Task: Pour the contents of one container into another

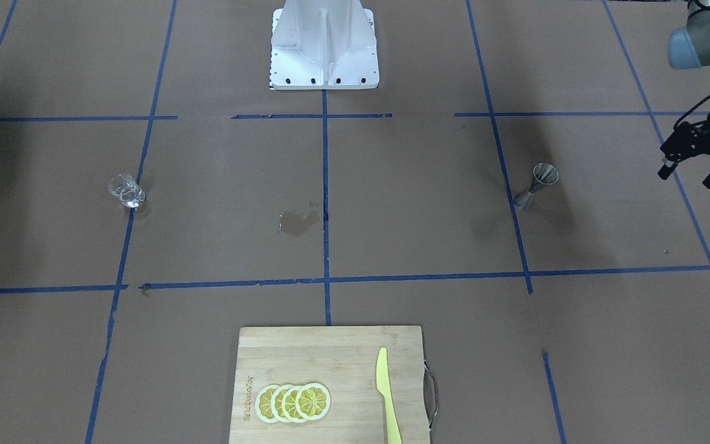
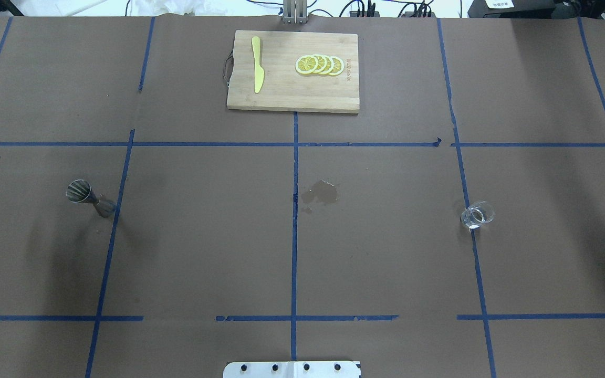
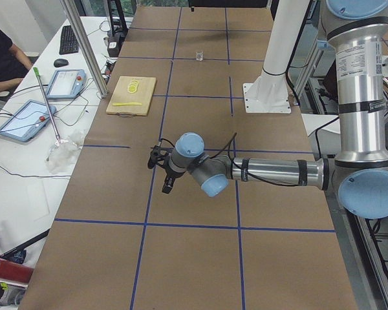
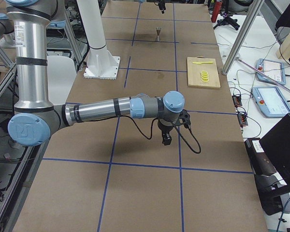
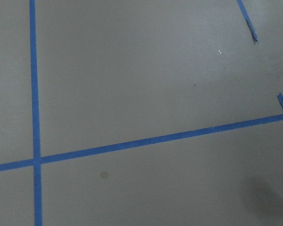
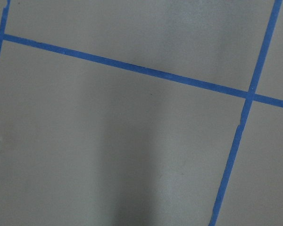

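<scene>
Clearly, the left tool point(image 1: 689, 177) is seen with its two fingers set wide apart, and nothing is held between them. It is hung above the table point(image 1: 423, 203), near the end on the robot's left side, and the surface is not touched by it. The right tool point(image 4: 165, 139) is shown only in a side view, above the opposite end of the table. It is wide open too.

The jigger point(image 1: 537, 185) is found standing upright on the table, on the left tool's side but well apart from it. Its foot is just beside a line of blue tape point(image 1: 518, 234). The glass cup point(image 1: 126, 190) is placed upright on the other half (the right arm's half), at another tape line, well apart from the jigger and from both tools. Between the two vessels, near the middle line, a small wet patch point(image 1: 296, 222) is seen on the brown paper.

Farther from the robot's base point(image 1: 324, 46), a wooden cutting board point(image 1: 330, 351) is laid at the table's far edge. Four overlapped lemon slices point(image 1: 293, 402) and a yellow knife point(image 1: 386, 394) are laid on it, apart from each other. In both wrist views only the brown surface and the tape lines are shown.
</scene>
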### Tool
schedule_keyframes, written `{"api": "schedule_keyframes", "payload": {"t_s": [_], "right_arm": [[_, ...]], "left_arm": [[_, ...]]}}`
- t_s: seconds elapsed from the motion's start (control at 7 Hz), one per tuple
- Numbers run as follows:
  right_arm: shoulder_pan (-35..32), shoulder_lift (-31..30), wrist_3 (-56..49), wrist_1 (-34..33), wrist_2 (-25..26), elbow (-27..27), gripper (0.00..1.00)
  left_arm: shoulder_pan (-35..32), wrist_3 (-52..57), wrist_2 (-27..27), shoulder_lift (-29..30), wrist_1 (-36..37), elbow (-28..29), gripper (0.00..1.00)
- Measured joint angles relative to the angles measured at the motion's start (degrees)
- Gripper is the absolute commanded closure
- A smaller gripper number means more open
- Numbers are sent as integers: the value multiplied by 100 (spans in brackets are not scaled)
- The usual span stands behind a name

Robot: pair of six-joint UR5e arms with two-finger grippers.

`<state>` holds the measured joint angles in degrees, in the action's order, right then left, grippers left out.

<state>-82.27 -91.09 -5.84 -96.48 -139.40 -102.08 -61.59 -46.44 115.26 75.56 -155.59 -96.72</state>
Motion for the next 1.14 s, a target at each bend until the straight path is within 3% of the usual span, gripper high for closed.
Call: {"api": "schedule_keyframes", "payload": {"t_s": [0.29,0.71,1.14], "right_arm": [[0,-4,3,-1,0,-35,0],[0,-5,10,5,18,-47,0],[0,-12,4,-2,26,-48,0]], "left_arm": [[1445,-1130,-1778,-342,-729,-244,0],[3781,-2418,-4575,-600,-795,-701,1],[4862,-2573,-6626,-569,-569,-859,1]]}}
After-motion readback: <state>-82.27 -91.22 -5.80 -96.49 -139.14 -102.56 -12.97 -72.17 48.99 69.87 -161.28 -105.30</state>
